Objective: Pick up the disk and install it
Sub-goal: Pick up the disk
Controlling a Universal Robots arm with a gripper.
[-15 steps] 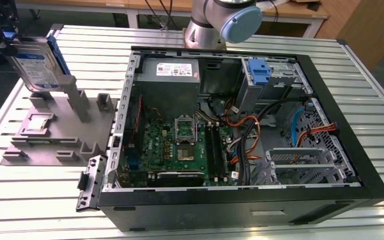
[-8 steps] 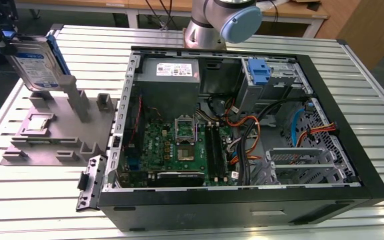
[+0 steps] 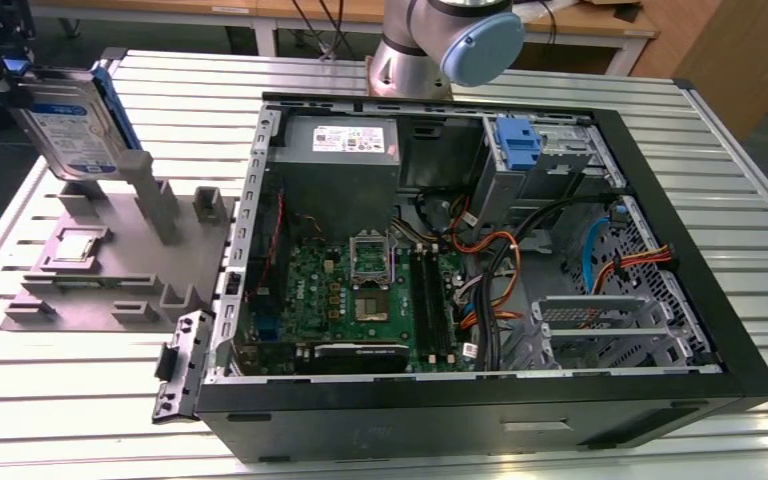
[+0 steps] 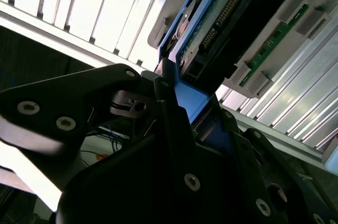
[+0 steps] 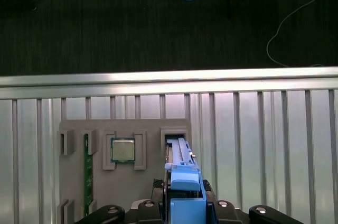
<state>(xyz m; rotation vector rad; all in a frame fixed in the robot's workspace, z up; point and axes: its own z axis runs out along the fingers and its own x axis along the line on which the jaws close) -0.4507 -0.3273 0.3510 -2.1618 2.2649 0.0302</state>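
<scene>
in the exterior view my gripper point(image 3: 13, 82) grips the disk point(image 3: 71, 125) by its top end at the upper left of the frame, tilted over the rack point(image 3: 117, 285) on the table point(image 3: 77, 400). a chip point(image 3: 75, 245) lies in the rack, lower left of the disk. the case point(image 3: 491, 400) lies open right of the rack. in it: board point(image 3: 357, 290) at lower left, box point(image 3: 344, 150) above it, bracket point(image 3: 518, 145) at upper right, cage point(image 3: 598, 320) at lower right. my arm's base point(image 3: 444, 45) stands behind the case, top centre.

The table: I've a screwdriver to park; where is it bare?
Bare table slats: near edge beside the grey fixture, and the exterior view's right of the computer case. Crowded: the fixture, where the gripper holds the disk.
</scene>
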